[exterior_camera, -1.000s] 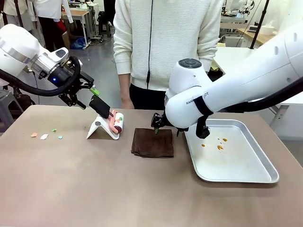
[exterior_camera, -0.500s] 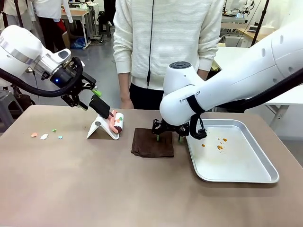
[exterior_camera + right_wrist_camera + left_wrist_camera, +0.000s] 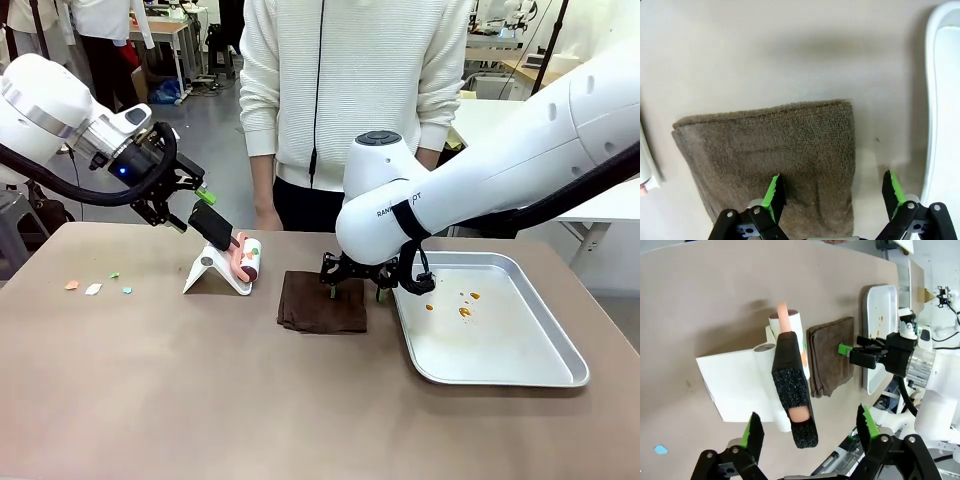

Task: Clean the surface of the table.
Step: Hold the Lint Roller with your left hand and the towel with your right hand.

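The greyish-brown table [image 3: 200,400] carries a few small coloured scraps [image 3: 95,287] at its left. A lint roller [image 3: 246,258] rests in a white stand [image 3: 212,272], its black handle [image 3: 792,390] pointing up and left. My left gripper [image 3: 190,208] is open, and in the left wrist view [image 3: 810,427] its fingers straddle the handle's end with a gap on each side. A folded brown cloth [image 3: 322,302] lies mid-table. My right gripper [image 3: 355,292] hovers open just over the cloth's right edge [image 3: 832,190], one finger above the cloth [image 3: 765,145], the other above bare table.
A silver metal tray [image 3: 520,375] with orange smears [image 3: 463,305] sits right of the cloth, close to my right gripper. A person in a white sweater [image 3: 350,100] stands at the far edge behind the roller and cloth. The near half of the table has free room.
My right wrist has turned and dropped lower over the cloth's right edge. My left gripper has edged slightly toward the roller's handle. The roller and cloth stay put.
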Controlling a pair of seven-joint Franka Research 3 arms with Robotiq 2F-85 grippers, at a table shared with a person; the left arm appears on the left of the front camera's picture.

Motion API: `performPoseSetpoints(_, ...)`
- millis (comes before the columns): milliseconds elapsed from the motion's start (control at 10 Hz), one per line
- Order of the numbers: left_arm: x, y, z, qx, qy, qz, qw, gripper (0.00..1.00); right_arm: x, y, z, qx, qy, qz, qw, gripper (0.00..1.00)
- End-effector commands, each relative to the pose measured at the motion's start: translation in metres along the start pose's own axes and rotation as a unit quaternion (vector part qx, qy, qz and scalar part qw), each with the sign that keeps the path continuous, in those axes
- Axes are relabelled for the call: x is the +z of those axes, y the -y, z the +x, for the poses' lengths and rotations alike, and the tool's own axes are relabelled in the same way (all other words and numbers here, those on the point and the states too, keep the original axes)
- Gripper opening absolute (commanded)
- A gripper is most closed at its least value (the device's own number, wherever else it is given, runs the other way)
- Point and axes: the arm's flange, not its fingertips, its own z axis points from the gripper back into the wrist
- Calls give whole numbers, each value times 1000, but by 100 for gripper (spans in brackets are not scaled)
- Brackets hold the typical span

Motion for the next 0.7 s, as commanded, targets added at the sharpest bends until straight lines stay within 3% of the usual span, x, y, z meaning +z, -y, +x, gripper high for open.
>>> performPoseSetpoints(0, -5, 5, 0, 9, 26, -5, 1000, 43, -1, -4, 3, -5, -4, 0, 1000, 100)
performPoseSetpoints(100, -7, 5, 0, 12, 27, -1, 1000, 2, -1, -5, 2, -5, -3, 3, 1000, 100)
performPoseSetpoints(400, -8, 5, -1, 6, 17, 9, 1000, 0, -2, -5, 2, -1, 0, 0, 1000, 13)
performPoseSetpoints(500, -7, 4, -1, 6, 16, 11, 1000, 4, -2, -5, 1, 2, 0, 3, 1000, 0)
performPoseSetpoints(600, -6, 4, -1, 5, 18, 13, 1000, 0, -3, -5, 1, 4, 0, 5, 1000, 0)
